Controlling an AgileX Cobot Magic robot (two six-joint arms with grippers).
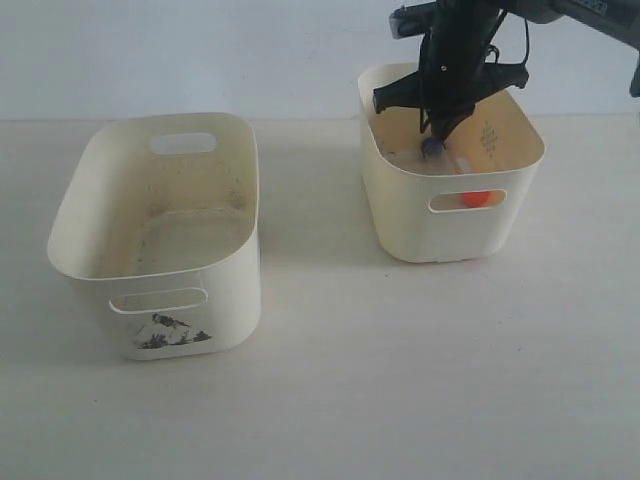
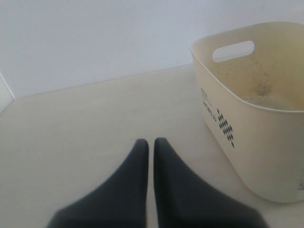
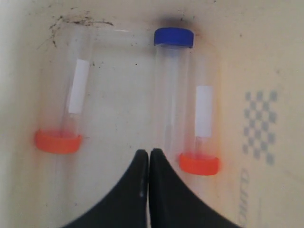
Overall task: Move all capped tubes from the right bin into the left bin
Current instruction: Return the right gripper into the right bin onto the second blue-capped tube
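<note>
Inside the right bin [image 1: 400,215] lie three clear capped tubes side by side. One has a blue cap [image 3: 174,37], one an orange cap [image 3: 57,141], and the third an orange cap [image 3: 198,163]. My right gripper [image 3: 149,153] is shut with nothing in it, its tips well above the bin floor beside the blue-capped tube [image 3: 167,95]. From outside, the right gripper [image 1: 432,136] reaches down into that bin next to the blue cap [image 1: 432,147]. The left bin [image 1: 235,290], with its torn sticker, holds no tubes. My left gripper [image 2: 148,141] is shut and empty over the table beside the left bin [image 2: 251,142].
The two bins stand apart on a pale table [image 1: 340,380], with a white wall behind. An orange cap [image 1: 476,198] shows through the right bin's handle slot. The left arm is out of the exterior view.
</note>
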